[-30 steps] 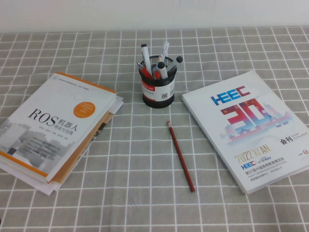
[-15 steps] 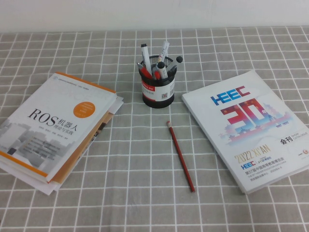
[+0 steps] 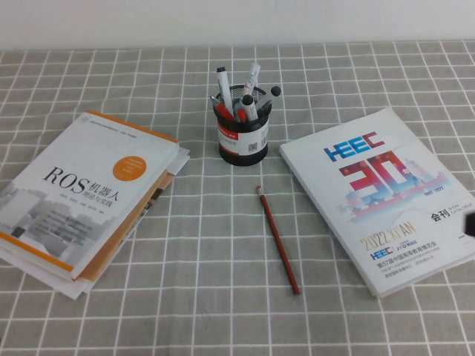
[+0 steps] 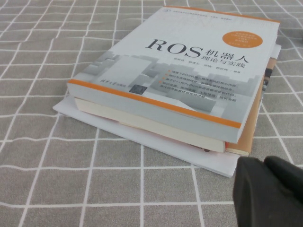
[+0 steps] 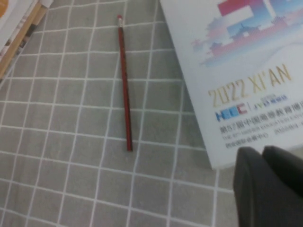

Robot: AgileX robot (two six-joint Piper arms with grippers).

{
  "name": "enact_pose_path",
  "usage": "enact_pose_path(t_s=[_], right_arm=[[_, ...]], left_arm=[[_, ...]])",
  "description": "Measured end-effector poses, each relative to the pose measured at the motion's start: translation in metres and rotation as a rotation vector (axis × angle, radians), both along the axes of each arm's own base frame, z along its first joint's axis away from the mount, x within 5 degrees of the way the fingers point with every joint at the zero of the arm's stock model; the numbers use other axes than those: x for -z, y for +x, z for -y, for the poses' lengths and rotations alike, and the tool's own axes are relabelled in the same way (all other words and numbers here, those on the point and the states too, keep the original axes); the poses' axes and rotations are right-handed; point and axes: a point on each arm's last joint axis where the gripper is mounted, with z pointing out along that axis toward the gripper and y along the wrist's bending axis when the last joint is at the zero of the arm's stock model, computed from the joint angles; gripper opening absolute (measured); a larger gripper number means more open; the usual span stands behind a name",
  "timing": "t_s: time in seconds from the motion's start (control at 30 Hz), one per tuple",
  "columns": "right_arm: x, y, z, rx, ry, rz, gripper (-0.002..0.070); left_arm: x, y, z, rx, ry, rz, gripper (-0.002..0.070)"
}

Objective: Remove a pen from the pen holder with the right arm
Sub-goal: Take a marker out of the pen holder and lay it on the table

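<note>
High view shows the pens [image 3: 223, 83] untouched in the pen holder [image 3: 243, 141] and the right gripper [image 3: 469, 223] over the catalogue [image 3: 378, 193]; the left wrist view shows the left gripper [image 4: 267, 187] beside the books [image 4: 180, 80], both with fingers pressed together.

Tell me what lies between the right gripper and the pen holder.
In the high view, the HEEC catalogue lies between the right gripper, at the view's right edge, and the pen holder. The left gripper sits by the ROS book.

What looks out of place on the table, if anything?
A red pencil lies loose on the tablecloth, outside the pen holder. The ROS book stack is fanned unevenly. Left end effector hovers near that stack; right end effector over the HEEC catalogue's corner.
</note>
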Motion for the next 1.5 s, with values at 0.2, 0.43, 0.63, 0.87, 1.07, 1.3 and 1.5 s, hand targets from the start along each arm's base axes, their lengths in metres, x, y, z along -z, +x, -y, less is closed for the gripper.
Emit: enact_pose_path(t_s=[0.2, 0.43, 0.63, 0.87, 1.07, 1.3, 1.5], right_arm=[[0.0, 0.046, -0.048, -0.172, -0.016, 0.043, -0.0012], [0.01, 0.087, -0.12, -0.312, -0.085, 0.181, -0.0012], [0.02, 0.1, -0.138, -0.24, -0.112, 0.426, 0.0004], [0.03, 0.099, -0.125, -0.071, -0.024, 0.796, 0.0148], [0.046, 0.104, -0.136, -0.111, 0.069, 0.927, 0.0302], [0.072, 0.126, -0.153, -0.084, 0.166, 0.961, 0.0367], [0.088, 0.141, -0.166, -0.091, 0.212, 1.005, 0.037]], left_arm=[[0.0, 0.0, 0.0, 0.0, 0.0, 0.0, -0.0003], [0.0, 0.0, 0.0, 0.0, 0.0, 0.0, -0.0003], [0.0, 0.0, 0.0, 0.0, 0.0, 0.0, -0.0003], [0.0, 0.0, 0.0, 0.0, 0.0, 0.0, -0.0003], [0.0, 0.0, 0.0, 0.0, 0.0, 0.0, -0.0003], [0.0, 0.0, 0.0, 0.0, 0.0, 0.0, -0.0003], [0.0, 0.0, 0.0, 0.0, 0.0, 0.0, -0.0003]])
